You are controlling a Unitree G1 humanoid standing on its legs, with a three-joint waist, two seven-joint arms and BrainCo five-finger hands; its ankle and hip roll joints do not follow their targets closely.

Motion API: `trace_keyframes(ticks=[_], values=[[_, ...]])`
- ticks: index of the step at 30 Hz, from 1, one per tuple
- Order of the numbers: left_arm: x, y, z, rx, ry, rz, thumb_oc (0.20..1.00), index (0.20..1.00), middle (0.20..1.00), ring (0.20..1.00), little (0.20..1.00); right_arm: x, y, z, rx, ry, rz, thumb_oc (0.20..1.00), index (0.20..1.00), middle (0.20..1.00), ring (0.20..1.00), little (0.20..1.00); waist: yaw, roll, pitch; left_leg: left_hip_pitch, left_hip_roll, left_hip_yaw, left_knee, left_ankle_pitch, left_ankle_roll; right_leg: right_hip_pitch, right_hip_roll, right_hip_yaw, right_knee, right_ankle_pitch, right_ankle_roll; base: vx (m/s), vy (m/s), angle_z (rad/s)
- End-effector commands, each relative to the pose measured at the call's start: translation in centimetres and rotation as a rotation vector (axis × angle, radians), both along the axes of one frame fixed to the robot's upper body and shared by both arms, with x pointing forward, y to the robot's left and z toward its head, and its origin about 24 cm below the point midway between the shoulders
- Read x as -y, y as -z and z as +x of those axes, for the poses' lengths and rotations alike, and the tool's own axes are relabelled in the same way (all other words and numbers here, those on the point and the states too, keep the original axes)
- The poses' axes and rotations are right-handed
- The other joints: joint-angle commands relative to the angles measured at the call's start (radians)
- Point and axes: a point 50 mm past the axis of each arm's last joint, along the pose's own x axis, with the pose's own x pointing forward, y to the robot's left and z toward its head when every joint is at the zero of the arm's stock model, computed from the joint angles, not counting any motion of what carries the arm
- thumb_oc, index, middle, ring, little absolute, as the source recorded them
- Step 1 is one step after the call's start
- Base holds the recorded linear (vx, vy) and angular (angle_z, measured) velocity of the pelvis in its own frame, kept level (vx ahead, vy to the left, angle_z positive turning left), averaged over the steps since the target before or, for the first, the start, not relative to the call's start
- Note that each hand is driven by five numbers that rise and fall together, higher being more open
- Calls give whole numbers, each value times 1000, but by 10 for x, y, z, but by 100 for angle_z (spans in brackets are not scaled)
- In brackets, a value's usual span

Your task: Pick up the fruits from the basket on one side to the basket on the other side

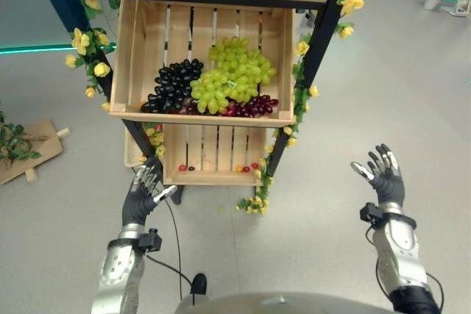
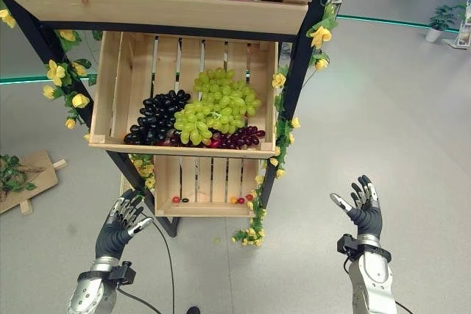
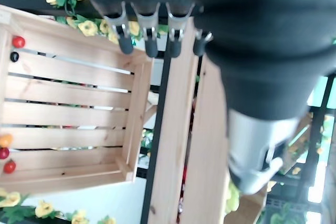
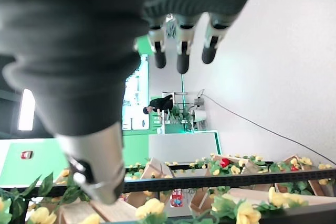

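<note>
Grapes, green (image 1: 234,75), dark (image 1: 171,86) and red (image 1: 252,106), are heaped in the tilted upper crate (image 1: 137,49) in the left eye view, sloped for reach. The right eye view shows the left hand (image 2: 118,227) and right hand (image 2: 362,209) raised with fingers spread, nothing held, apparently readied. Small fruits (image 3: 10,153) are seen in the lower crate (image 3: 68,124) from the left wrist; straight fingers (image 4: 181,51) from the right wrist.

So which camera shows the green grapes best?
The left eye view: the green grapes lie whole and unobstructed in the crate. The right eye view shows them nearly as well. The left wrist view catches a sliver.
</note>
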Motion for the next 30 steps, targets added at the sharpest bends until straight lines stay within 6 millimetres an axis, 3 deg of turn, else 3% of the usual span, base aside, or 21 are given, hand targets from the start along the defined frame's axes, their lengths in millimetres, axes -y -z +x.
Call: trace_keyframes(ticks=[1,3,4,9,12,17,20,23,24,25,26,27,28,29,30], values=[[-15,-37,20,194,-24,117,1000,1000,1000,1000,1000,-3,-52,19,238,-57,-75,1000,1000,1000,1000,1000,16,-23,62,-79,20,-38,133,-37,-40,-91,20,18,64,-55,-25,-257,-74,-11],[-15,-42,27,222,-34,130,1000,1000,1000,1000,1000,-2,-58,20,261,-61,-87,1000,1000,1000,1000,1000,15,-29,67,-110,7,-90,115,-19,-53,-146,15,-1,74,-47,-27,-252,-45,1],[-15,-44,28,229,-31,132,1000,1000,1000,1000,1000,-2,-59,20,259,-66,-90,1000,1000,1000,1000,1000,12,-33,67,-105,-2,-100,125,-35,-46,-167,9,-7,78,-38,-27,-223,-34,30],[-9,-39,24,222,-24,101,1000,1000,1000,1000,1000,-2,-54,17,231,-91,-101,1000,1000,1000,1000,1000,-21,-40,42,24,-46,-97,315,-207,12,-198,-11,-12,69,6,-21,-142,72,14],[-6,-39,25,226,-16,99,1000,1000,1000,1000,1000,-2,-51,17,223,-76,-89,1000,1000,1000,1000,1000,-66,-19,35,111,-39,-51,258,-273,35,-233,-34,-18,107,23,-10,-88,207,-20],[-4,-43,26,241,0,138,1000,1000,1000,1000,1000,-3,-47,18,211,-62,-67,1000,1000,1000,1000,1000,-77,-23,48,112,-64,8,208,-311,62,-273,-73,10,119,85,27,-127,213,21],[-7,-47,24,244,9,171,1000,1000,1000,1000,1000,-9,-45,24,207,-77,-52,1000,1000,1000,1000,1000,-65,-46,73,60,-130,32,266,-340,92,-317,-114,52,98,147,57,-213,229,-31],[-13,-48,20,234,16,226,1000,1000,1000,1000,1000,-17,-43,27,193,-105,-54,1000,1000,1000,1000,1000,-57,-52,98,32,-161,67,302,-345,104,-349,-139,65,69,192,87,-155,186,-46],[-14,-48,19,230,16,237,1000,1000,1000,1000,1000,-19,-42,27,185,-113,-55,1000,1000,1000,1000,1000,-55,-46,102,23,-161,78,309,-337,108,-349,-140,70,67,185,91,-244,178,-79],[-16,-47,17,222,18,229,1000,1000,1000,1000,1000,-20,-38,25,162,-127,-60,1000,1000,1000,1000,1000,-60,-30,107,12,-153,83,309,-326,121,-346,-116,147,135,135,82,-193,125,-59],[-16,-47,17,223,18,229,1000,1000,1000,1000,1000,-20,-38,25,162,-127,-59,1000,1000,1000,1000,1000,-59,-34,106,9,-158,85,306,-320,121,-352,-121,151,137,137,82,-278,126,-50],[-17,-47,17,215,19,235,1000,1000,1000,1000,1000,-20,-35,23,146,-136,-57,1000,1000,1000,1000,1000,-42,-22,95,-3,-144,106,292,-300,130,-311,-122,117,192,82,68,-160,45,-22],[-17,-47,17,215,19,236,1000,1000,1000,1000,1000,-20,-35,23,146,-136,-56,1000,1000,1000,1000,1000,-43,-25,94,-5,-148,106,289,-294,130,-314,-126,117,191,85,68,-299,58,-35],[-16,-45,14,208,15,223,1000,1000,1000,1000,1000,-20,-32,22,133,-138,-57,1000,1000,1000,1000,1000,-15,-13,75,-21,-129,128,261,-267,135,-270,-135,50,254,35,53,-169,15,-42],[-16,-45,14,209,15,223,1000,1000,1000,1000,1000,-20,-32,22,133,-138,-57,1000,1000,1000,1000,1000,-15,-15,73,-23,-132,128,258,-261,135,-273,-138,51,254,38,53,-263,-5,-59]])
